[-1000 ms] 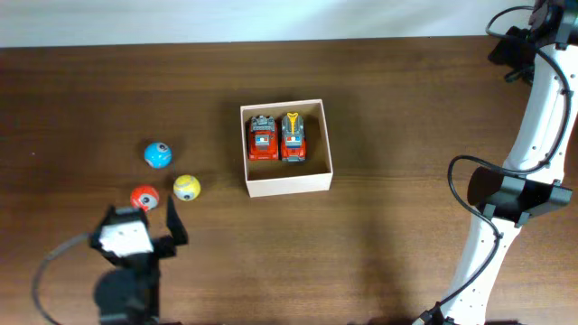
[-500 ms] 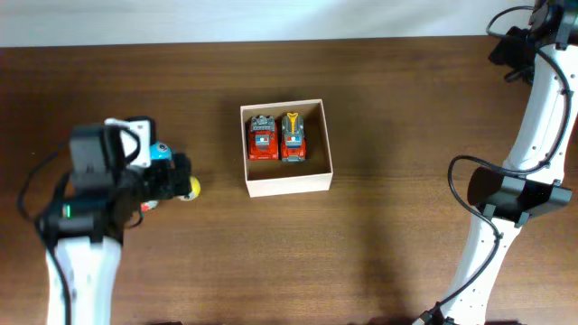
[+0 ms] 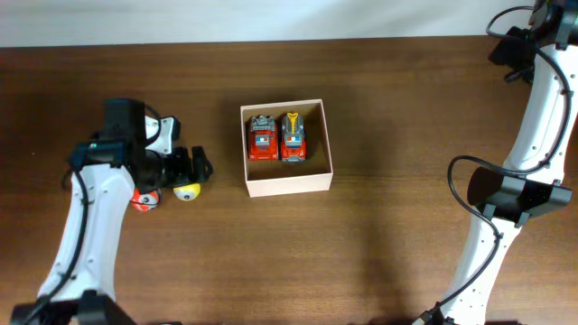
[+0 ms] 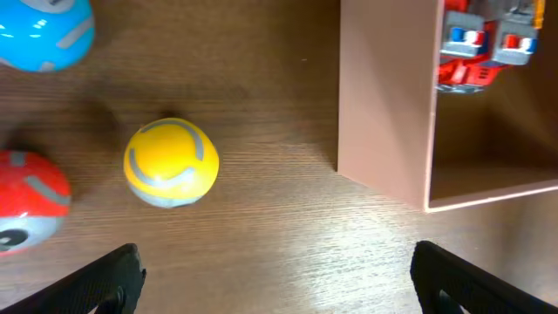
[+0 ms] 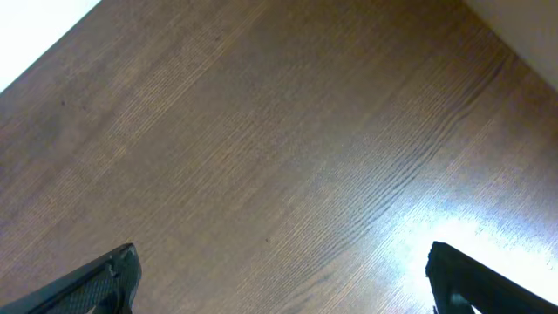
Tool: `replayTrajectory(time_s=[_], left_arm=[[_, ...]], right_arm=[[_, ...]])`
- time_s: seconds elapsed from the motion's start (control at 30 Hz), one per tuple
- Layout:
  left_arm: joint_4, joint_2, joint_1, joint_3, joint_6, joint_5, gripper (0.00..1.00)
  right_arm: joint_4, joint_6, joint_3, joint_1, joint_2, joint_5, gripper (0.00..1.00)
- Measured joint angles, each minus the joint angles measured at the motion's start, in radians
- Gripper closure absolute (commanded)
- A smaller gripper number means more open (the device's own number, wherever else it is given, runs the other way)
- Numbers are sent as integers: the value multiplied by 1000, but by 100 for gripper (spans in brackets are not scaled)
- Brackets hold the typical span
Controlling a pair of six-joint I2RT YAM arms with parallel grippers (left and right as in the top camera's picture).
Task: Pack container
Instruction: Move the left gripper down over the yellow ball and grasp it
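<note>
Toys lie scattered on a dark brown wooden table (image 3: 406,253) around the container (image 3: 287,184), a small square cream-white cardboard box with thin walls and a tan floor. It sits near the middle of the table, slightly toward the far side.

Inside it, against the far wall, two toy vehicles stand side by side and touching:
- a red fire truck (image 3: 263,138) on the left
- an orange-red truck with a yellow crane arm (image 3: 293,136) on the right

The near half of the box floor is bare.

Left of the box, across a strip of open wood, is a small yellow ball with grey stripes (image 3: 187,190). A red ball with a grey eye-like mark (image 3: 144,200) lies further left, partly under the left arm. A blue ball (image 4: 44,30), seen only from the left wrist, sits on the far side of those two; from overhead the wrist hides it.

The left gripper (image 3: 191,168) hangs high above the table near the yellow ball, its black fingers (image 4: 113,272) spread wide and holding nothing. From the wrist, the container's left wall (image 4: 384,105) rises between the balls and the trucks.

The right gripper (image 5: 283,279) is at the far right corner over plain wood. Its fingers are also spread wide, with nothing between them.
</note>
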Motion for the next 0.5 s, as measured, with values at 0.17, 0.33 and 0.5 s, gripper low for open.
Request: replayTrajectory(time_s=[0.17,0.33,0.5], left_arm=[[37,55,0,0,-7,-21,1],[48,112,0,0,-7,-103,1],[51,180,0,0,-11,-165,1]], right_arm=[[0,0,0,0,0,0,1],[0,0,0,0,0,0,1],[0,0,0,0,0,0,1]])
